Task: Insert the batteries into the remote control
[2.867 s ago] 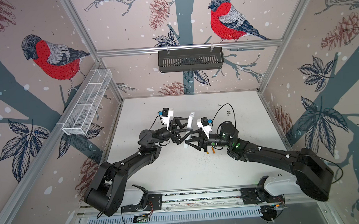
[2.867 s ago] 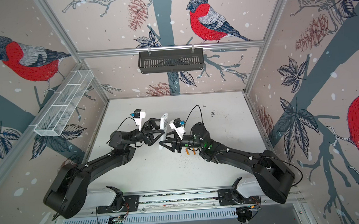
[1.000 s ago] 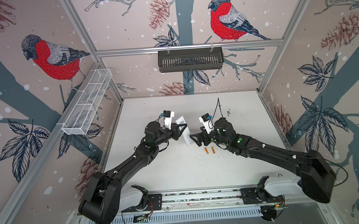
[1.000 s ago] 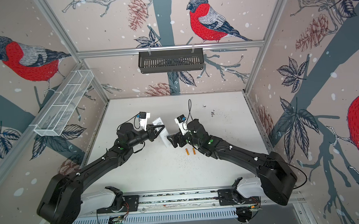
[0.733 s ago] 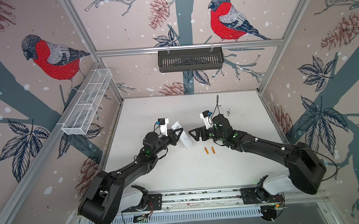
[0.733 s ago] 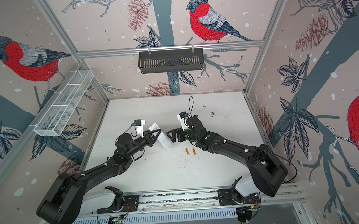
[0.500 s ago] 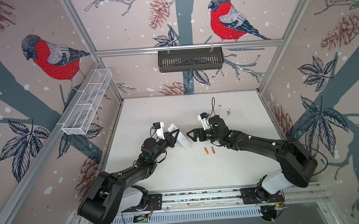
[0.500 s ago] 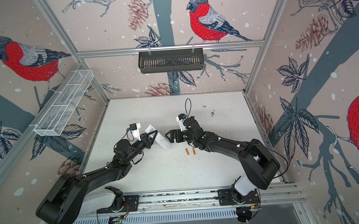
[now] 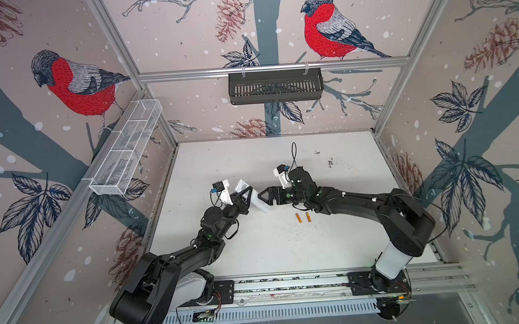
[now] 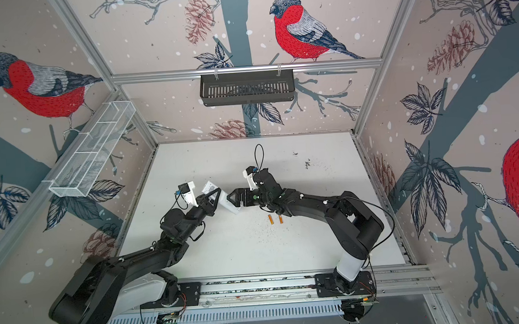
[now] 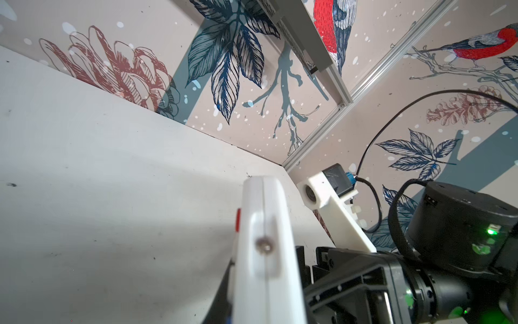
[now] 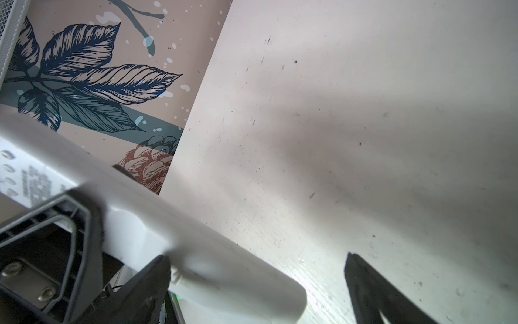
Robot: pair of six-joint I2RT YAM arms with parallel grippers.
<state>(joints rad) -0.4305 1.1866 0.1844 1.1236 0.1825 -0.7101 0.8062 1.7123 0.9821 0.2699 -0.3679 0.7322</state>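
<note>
My left gripper (image 9: 247,196) is shut on the white remote control (image 9: 255,199), holding it tilted well above the table in both top views. In the left wrist view the remote control (image 11: 266,252) stands edge-on, with a red button on its side. My right gripper (image 9: 263,196) is open and faces it, with the remote control's (image 12: 196,252) free end between its fingers (image 12: 151,280), nearer one pad and clear of the other. Two orange batteries (image 9: 298,218) (image 9: 308,217) lie side by side on the table under the right forearm, also visible as batteries (image 10: 270,220).
A black slotted basket (image 9: 275,86) hangs on the back wall, and a white wire tray (image 9: 126,151) on the left wall. The white table (image 9: 287,246) carries dark specks near the batteries. Aluminium rails (image 9: 289,284) run along the front edge.
The left arm has carried the remote control leftward and lower. The right gripper has opened wider at the remote's end. The batteries have not moved.
</note>
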